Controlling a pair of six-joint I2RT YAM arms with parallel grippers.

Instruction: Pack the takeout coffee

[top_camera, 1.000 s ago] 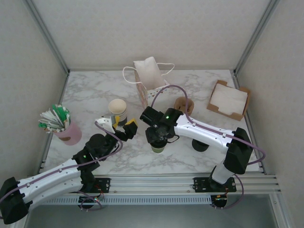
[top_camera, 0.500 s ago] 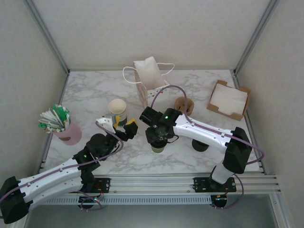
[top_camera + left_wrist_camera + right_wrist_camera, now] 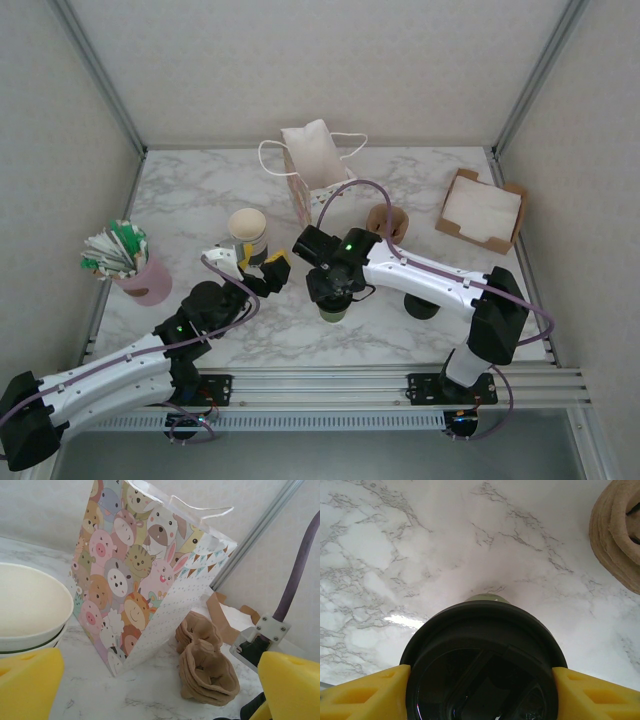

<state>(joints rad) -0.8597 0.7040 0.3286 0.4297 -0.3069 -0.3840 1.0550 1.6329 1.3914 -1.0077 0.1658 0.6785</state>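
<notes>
Overhead: the takeout coffee [image 3: 333, 313] is at front-centre of the marble table [image 3: 200, 200], near the arm bases. It sits directly under the right gripper [image 3: 335, 292], and only a sliver of olive wall shows below the wrist. I cannot tell from here whether its base is on the marble.

The right wrist camera gives what the overhead hides. The black lid [image 3: 482, 670] sits between the yellow fingers [image 3: 365, 692], one pad pressed against each side of the rim. The jaws are partly closed and clamped on the coffee at lid height.

The left gripper [image 3: 258, 270] hovers just left of the coffee, apart from it. Its jaws are spread as wide as they go, with nothing between them.

The left wrist camera looks past those pads at the paper bag [image 3: 130, 585], which stands upright with an animal print that the overhead never shows. The cream stack of cups [image 3: 30, 605] is just beside the bag on the left. The brown sleeves [image 3: 205, 665] are on its right, with the cardboard tray [image 3: 220, 610] behind them.

The overhead alone adds a pink cup of sachets [image 3: 135, 275] at the left edge. It also shows a squat black lid stack [image 3: 422, 303] partly under the right forearm.

Against a second ago, the coffee is in the same spot and neither jaw setting has changed. The right arm has not drifted sideways, and the sleeves show behind its cable as before.
</notes>
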